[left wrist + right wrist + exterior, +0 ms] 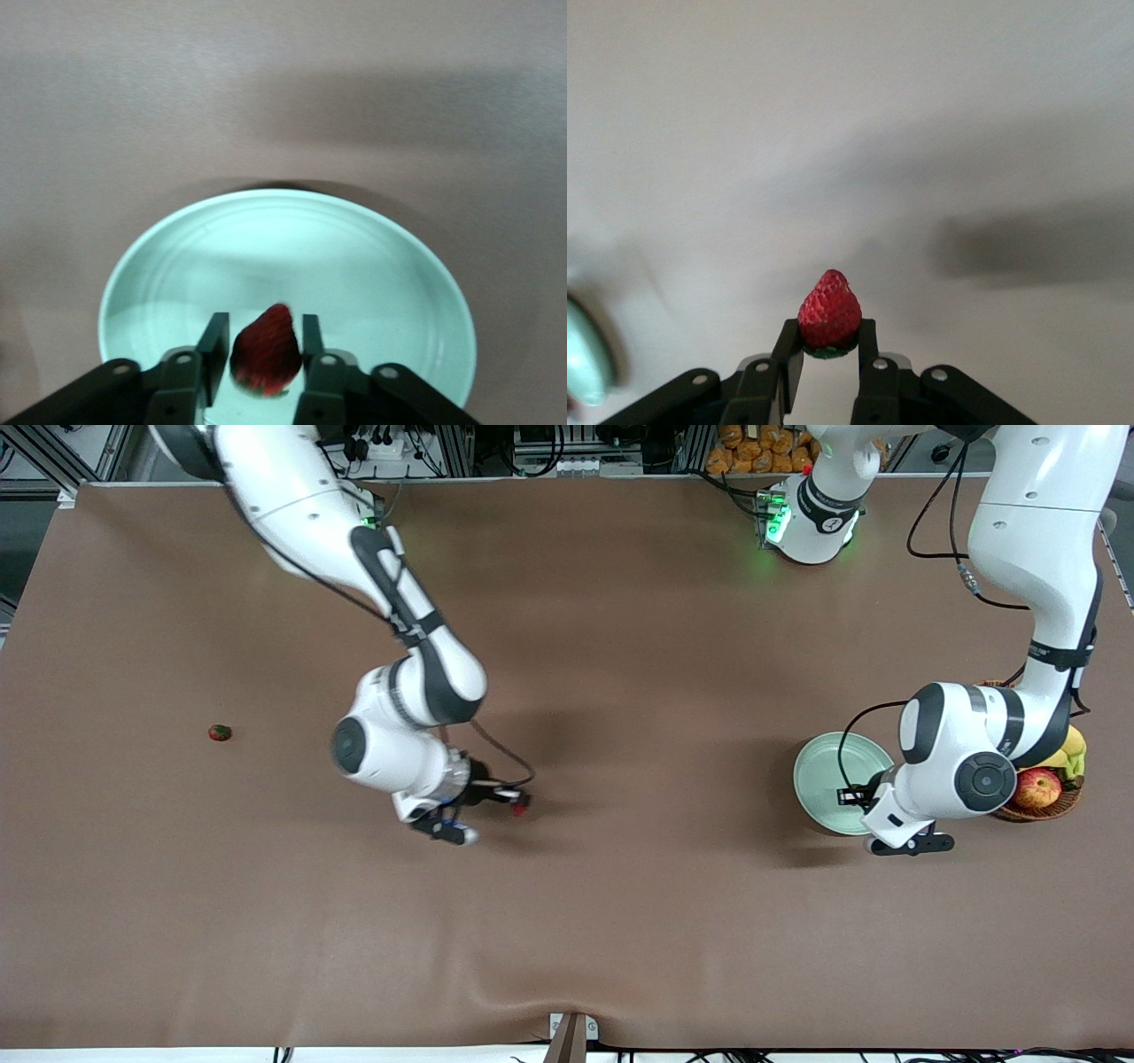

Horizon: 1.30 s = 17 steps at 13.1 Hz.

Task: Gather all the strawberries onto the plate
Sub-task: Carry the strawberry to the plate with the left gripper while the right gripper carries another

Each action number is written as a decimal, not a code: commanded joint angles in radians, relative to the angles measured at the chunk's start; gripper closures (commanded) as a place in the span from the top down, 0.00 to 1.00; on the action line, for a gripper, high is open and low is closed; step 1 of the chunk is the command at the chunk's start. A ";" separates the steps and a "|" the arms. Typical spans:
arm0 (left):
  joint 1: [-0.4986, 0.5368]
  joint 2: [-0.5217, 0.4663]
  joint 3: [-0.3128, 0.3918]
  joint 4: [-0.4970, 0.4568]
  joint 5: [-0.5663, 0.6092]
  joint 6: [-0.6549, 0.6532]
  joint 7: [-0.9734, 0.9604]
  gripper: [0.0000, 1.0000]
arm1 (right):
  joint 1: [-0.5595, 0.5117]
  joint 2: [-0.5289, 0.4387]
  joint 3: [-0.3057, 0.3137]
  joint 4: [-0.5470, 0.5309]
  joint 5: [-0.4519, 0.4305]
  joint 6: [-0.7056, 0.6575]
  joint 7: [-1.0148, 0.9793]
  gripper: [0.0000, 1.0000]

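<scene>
Right claw [826, 343] clamped, left claw [260, 341] parting.

I see a brown wicker basket [1059, 808] at my left arm's end of the table [620, 921]. In it lie a red-yellow apple [1037, 787] and some yellow bananas [1072, 746], with a bit of green fruit just beside them. A plain brown cloth covers the table, rumpled slightly at the edge nearest the front camera.

Right gripper [518, 804] is gripping a strawberry [522, 802] over mid-table (another strawberry [220, 732] is lying apart); left gripper [850, 797] is hovering over plate [828, 766].
</scene>
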<state>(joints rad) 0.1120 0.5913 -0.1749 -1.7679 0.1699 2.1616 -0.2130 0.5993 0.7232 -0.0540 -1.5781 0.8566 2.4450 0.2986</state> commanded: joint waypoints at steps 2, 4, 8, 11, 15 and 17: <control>0.003 -0.057 -0.017 -0.008 0.016 -0.014 -0.011 1.00 | 0.109 0.090 -0.017 0.101 0.165 0.098 0.056 0.18; 0.002 -0.085 -0.066 -0.001 0.007 -0.054 -0.060 1.00 | 0.163 0.155 -0.017 0.166 0.165 0.152 0.111 0.18; -0.006 -0.082 -0.176 0.005 0.007 -0.059 -0.255 1.00 | 0.230 0.226 -0.018 0.211 0.167 0.258 0.157 0.38; -0.011 -0.059 -0.224 0.018 -0.006 -0.051 -0.327 1.00 | 0.235 0.225 -0.018 0.207 0.156 0.270 0.154 1.00; -0.070 -0.028 -0.236 0.060 -0.076 -0.039 -0.443 1.00 | 0.140 0.162 -0.018 0.158 0.151 0.233 0.148 1.00; -0.144 0.016 -0.236 0.134 -0.115 -0.037 -0.540 1.00 | 0.062 0.092 -0.017 0.072 0.131 0.189 0.142 1.00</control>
<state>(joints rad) 0.0379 0.5608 -0.4133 -1.7182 0.0835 2.1289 -0.6640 0.7338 0.9072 -0.0861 -1.3987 0.9962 2.6772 0.4544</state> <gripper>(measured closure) 0.000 0.000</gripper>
